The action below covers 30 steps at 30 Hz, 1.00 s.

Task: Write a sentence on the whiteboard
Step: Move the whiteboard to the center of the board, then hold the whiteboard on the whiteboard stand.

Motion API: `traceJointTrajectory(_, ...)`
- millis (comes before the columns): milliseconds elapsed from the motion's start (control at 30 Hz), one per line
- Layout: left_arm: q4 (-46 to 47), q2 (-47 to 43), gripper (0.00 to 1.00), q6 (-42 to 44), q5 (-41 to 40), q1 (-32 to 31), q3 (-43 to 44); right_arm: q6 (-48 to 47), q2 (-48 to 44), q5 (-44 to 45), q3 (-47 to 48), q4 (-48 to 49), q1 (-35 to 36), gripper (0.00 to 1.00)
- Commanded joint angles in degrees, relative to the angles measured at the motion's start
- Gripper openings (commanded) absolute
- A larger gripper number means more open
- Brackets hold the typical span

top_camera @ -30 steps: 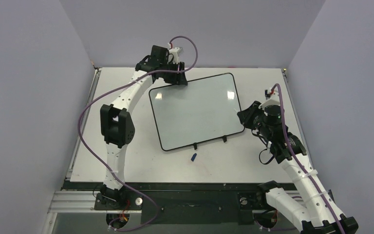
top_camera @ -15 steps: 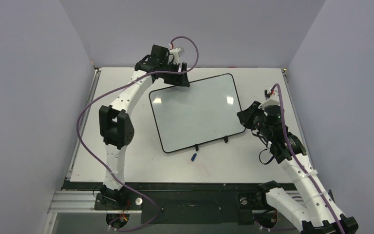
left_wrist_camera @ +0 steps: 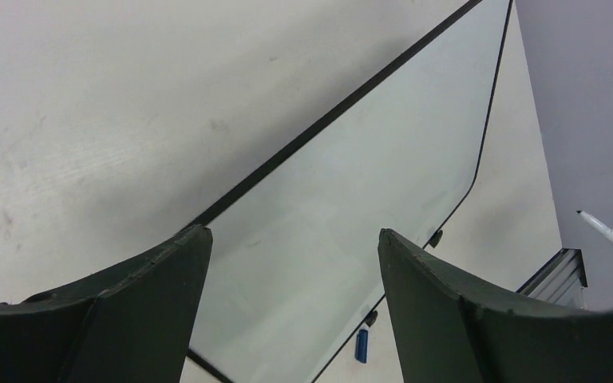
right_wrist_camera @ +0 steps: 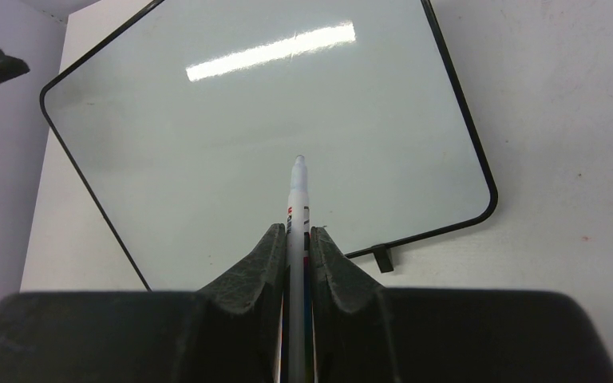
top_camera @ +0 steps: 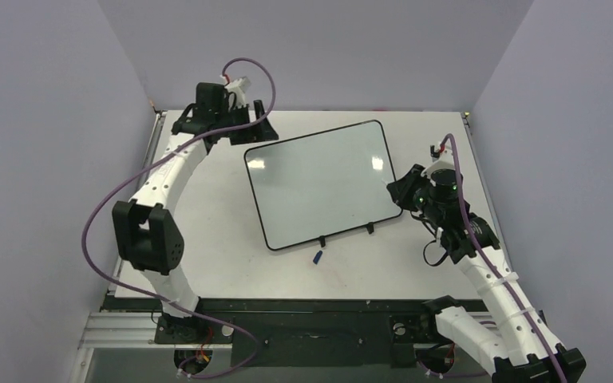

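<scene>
The whiteboard (top_camera: pixel 319 179) lies flat and slightly turned on the table, glossy and blank; no sentence shows on it. It also shows in the left wrist view (left_wrist_camera: pixel 351 199) and in the right wrist view (right_wrist_camera: pixel 247 120). My left gripper (top_camera: pixel 262 120) is open and empty, hovering just off the board's far-left corner (left_wrist_camera: pixel 291 233). My right gripper (top_camera: pixel 397 191) is shut on a white marker (right_wrist_camera: pixel 298 191) by the board's right edge (right_wrist_camera: pixel 296 231). The marker's tip points over the board, above its surface.
A small blue marker cap (top_camera: pixel 318 257) lies on the table in front of the board's near edge, also in the left wrist view (left_wrist_camera: pixel 361 345). Two black clip feet (top_camera: pixel 320 240) stick out from that edge. Purple walls enclose the white table (top_camera: pixel 207 239).
My left arm has swung left, carrying its gripper off the board's far-left corner. The right arm and marker have barely moved.
</scene>
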Motion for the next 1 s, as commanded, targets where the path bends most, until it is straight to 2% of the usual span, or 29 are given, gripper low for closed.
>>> traceJointTrajectory(0, 14.82, -13.39, 0.72, -6.79, 3.27, 3.68, -15.63, -1.31, 1.11, -0.76, 3.48, 0.95, 0.1, 0.0)
traceJointTrajectory(133, 22.06, -20.89, 0.7, -9.47, 4.04, 6.83, -27.43, -1.4, 2.72, -2.16, 4.65, 1.89, 0.82, 0.0)
traceJointTrajectory(267, 22.9, -23.05, 0.7, -8.11, 1.51, 8.9, -29.66, -1.48, 4.75, -1.11, 6.27, 2.19, 3.61, 0.0)
traceJointTrajectory(400, 16.83, -15.41, 0.73, -2.27, 2.28, 9.32, -20.03, -1.87, 7.12, 2.67, 8.5, 1.84, 7.78, 0.0)
traceJointTrajectory(533, 7.25, -1.85, 0.73, 2.4, 10.35, 9.52, -5.32, -2.0, 8.24, 4.12, 10.07, 1.18, 10.16, 0.0)
traceJointTrajectory(700, 0.16, 12.67, 0.66, 3.87, 25.15, 9.5, 10.48, -2.51, 8.07, 5.0, 10.6, -0.66, 10.64, 0.0)
traceJointTrajectory(800, -3.36, 18.39, 0.64, 4.13, 33.92, 9.37, 16.81, -3.02, 8.16, 5.31, 10.87, -1.54, 10.69, 0.0)
traceJointTrajectory(933, -6.14, 24.21, 0.51, 4.41, 37.78, 8.59, 23.08, -3.37, 8.48, 5.49, 11.29, -1.99, 10.72, 0.0)
traceJointTrajectory(967, -6.53, 25.14, 0.5, 4.68, 38.31, 8.34, 24.41, -3.4, 8.61, 5.49, 11.3, -2.01, 10.75, 0.0)
